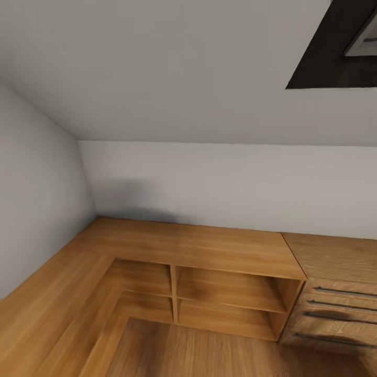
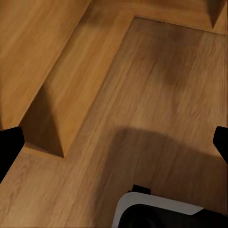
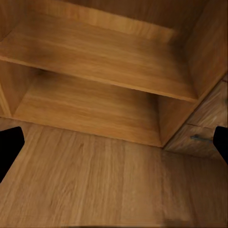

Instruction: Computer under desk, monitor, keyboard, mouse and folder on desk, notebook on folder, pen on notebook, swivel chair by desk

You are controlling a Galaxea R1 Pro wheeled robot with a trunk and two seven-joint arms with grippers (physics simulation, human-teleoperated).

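My left gripper [image 2: 114, 145] is open, its black fingertips [image 2: 9, 148] far apart and nothing between them. It hangs over the wooden floor [image 2: 156, 95], beside the foot of a low wooden unit [image 2: 57, 99]. My right gripper [image 3: 114, 145] is open too, with bare floor between its fingertips [image 3: 9, 148]. It faces an open shelf compartment [image 3: 95, 57] of the unit.
An L-shaped low wooden shelf unit [image 1: 209, 246] fills the corner between white walls. A chest with dark-handled drawers [image 1: 335, 309] adjoins it on the right. A dark opening [image 1: 340, 47] sits in the sloped ceiling. My white base [image 2: 156, 211] shows near the floor.
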